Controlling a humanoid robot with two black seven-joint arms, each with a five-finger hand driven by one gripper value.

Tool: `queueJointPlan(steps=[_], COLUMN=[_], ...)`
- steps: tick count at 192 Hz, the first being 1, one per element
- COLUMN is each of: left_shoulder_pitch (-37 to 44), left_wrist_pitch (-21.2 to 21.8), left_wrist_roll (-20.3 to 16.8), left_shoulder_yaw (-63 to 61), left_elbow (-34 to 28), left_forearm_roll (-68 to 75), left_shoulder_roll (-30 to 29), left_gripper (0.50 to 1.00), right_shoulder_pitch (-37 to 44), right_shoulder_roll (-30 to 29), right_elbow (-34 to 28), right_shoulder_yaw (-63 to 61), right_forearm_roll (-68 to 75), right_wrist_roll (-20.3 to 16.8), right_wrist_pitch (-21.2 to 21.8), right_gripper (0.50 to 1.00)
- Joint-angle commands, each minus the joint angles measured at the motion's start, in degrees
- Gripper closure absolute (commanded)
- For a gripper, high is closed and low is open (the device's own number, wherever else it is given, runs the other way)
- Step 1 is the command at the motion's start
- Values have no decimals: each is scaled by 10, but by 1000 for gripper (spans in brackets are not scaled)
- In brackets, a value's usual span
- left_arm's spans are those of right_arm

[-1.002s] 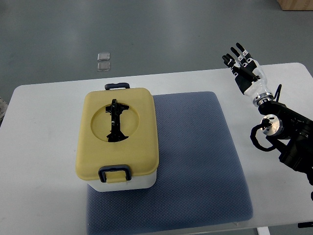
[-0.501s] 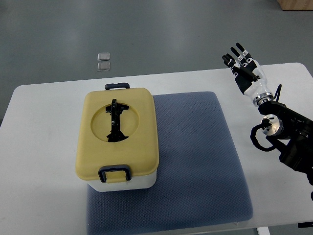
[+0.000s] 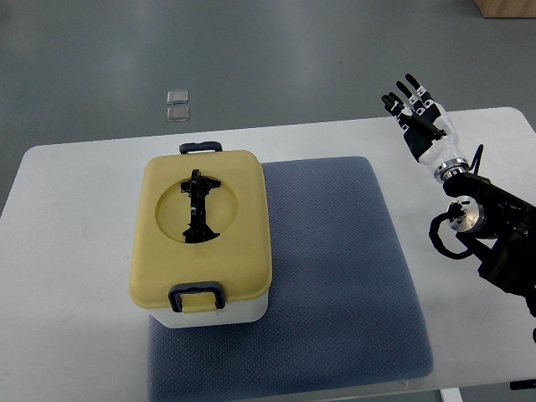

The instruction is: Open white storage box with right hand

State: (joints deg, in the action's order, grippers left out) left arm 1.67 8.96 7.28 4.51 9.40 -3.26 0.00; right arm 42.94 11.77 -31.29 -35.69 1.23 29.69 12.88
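Storage box: a white plastic storage box (image 3: 219,311) with rounded corners stands on the left part of the counter, its right half over the mat's left edge; only a strip of the white body shows under the lid at the near side.
Lid: a pale yellow rectangular lid (image 3: 201,230) sits flat and closed on the box, with a round sunken area in its middle.
Handle: a black folding carry handle (image 3: 197,206) lies down inside that sunken circle.
Latches: a dark blue clip latch (image 3: 197,296) is at the near edge of the lid and a second dark blue latch (image 3: 201,147) at the far edge; both lie against the box.
Mat: a blue-grey textured fabric mat (image 3: 335,276) covers the middle of the counter and reaches its near edge.
Counter: a white counter (image 3: 75,276) with rounded corners carries the box and the mat.
Right robot hand: the black and white right robot hand (image 3: 418,117) is held at the far right corner of the counter, well apart from the box, fingers straight and spread, holding nothing; its black arm comes in from the right edge.
Floor: a grey floor lies beyond the counter, with two small clear square tiles (image 3: 177,105) on it.
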Motion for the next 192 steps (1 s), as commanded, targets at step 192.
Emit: queueJointPlan(steps=[192], left_shoulder_pitch=[0], left_wrist_pitch=[0], left_wrist_roll=[0], left_shoulder_yaw=[0], left_elbow=[0], left_forearm_roll=[0], left_shoulder_roll=[0], left_gripper=[500], right_shoulder_pitch=[117], right_shoulder_roll=[74], right_elbow=[-19], right_shoulder_yaw=[30], right_forearm_roll=[-317], right_wrist_roll=[-1], right_wrist_pitch=[12], right_gripper=[570])
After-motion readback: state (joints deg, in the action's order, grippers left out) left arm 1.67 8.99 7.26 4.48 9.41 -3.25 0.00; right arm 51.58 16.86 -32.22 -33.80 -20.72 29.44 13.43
